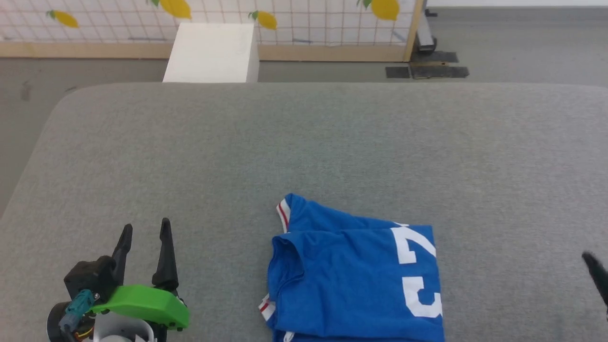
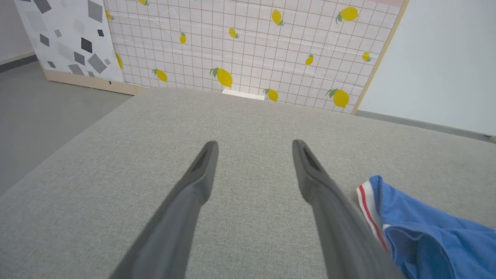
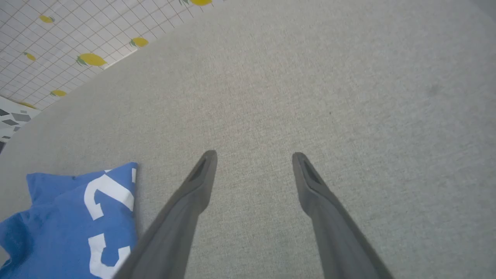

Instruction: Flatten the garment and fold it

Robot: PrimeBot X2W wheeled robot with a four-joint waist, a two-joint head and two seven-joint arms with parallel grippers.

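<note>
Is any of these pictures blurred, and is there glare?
Head view: even light, no glare; the garment is sharp, the dark finger at the right edge smeared. Left wrist view: the left gripper is soft, the lemon panel clear. Right wrist view: the right gripper is soft too, the grey surface clear.

Bright, even, diffuse indoor light. Shadows faint: soft darker patches in shirt point(image 1: 351, 280) folds. Head view mildly soft, colours flat. Wrist views wide-angle: counter point(image 2: 97, 174) edge bows, lemon panel point(image 2: 252, 46) grid leans. Left gripper point(image 2: 254, 144) sharp at tips, fingers point(image 2: 182, 221) blurring toward lens. Right gripper point(image 3: 254, 155) likewise. Counter weave slightly smeared in right wrist view.
</note>
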